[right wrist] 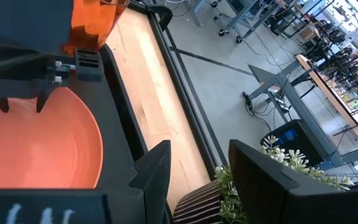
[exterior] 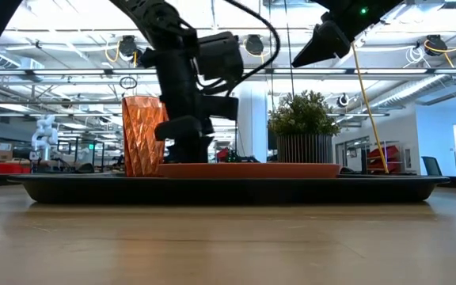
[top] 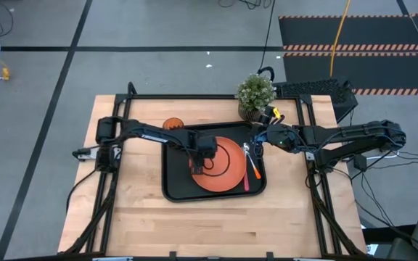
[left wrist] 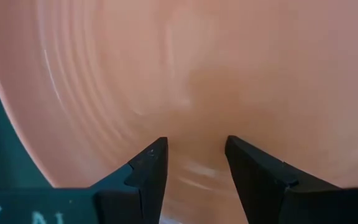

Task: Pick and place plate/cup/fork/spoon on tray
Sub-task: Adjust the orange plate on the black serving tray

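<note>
Plate [top: 223, 167] flat on tray [top: 174, 190], just slightly right of tray centre. Left gripper [top: 203, 163] low over plate's 9 o'clock edge, fingers [left wrist: 151, 177] parted and grasping nothing, likely just letting go. Right gripper [top: 257, 143] raised near tray's 1 o'clock corner beside plant [top: 255, 92], fingers spread, empty, holding still. One plate, one cup [top: 173, 125] at 11 o'clock, one fork [top: 247, 177] and one spoon [top: 252, 161] along the 3 o'clock rim.
</note>
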